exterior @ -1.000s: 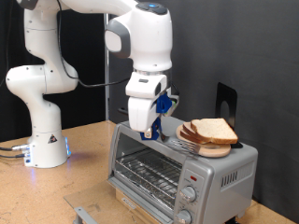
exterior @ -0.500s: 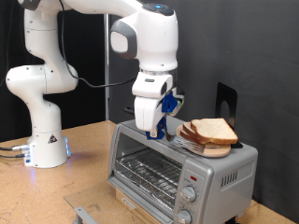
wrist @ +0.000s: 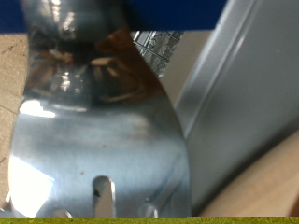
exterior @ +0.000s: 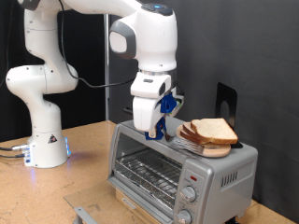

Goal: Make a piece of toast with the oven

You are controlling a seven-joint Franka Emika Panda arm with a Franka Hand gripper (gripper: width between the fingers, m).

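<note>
Several slices of pale bread (exterior: 211, 131) are stacked on a round wooden board (exterior: 217, 148) on top of the silver oven (exterior: 224, 170), towards the exterior view's right. Which slice is the piece of toast I cannot tell. My gripper (exterior: 155, 130) hangs just over the oven's top, left of the stack, shut on a metal spatula whose slotted blade (wrist: 103, 149) fills the wrist view. Its tines (exterior: 188, 143) reach the board's edge under the bread. The oven's wire rack (exterior: 149, 172) shows through the front, and the door looks folded down.
The oven's knobs (exterior: 188, 195) sit on its front right. The arm's white base (exterior: 44, 145) stands on the wooden table (exterior: 56, 196) at the exterior view's left. A grey object (exterior: 82, 214) lies at the table's front edge. A black curtain hangs behind.
My gripper has shifted a little to the right along the oven's top, closer to the bread stack. The bread and the board have not moved.
</note>
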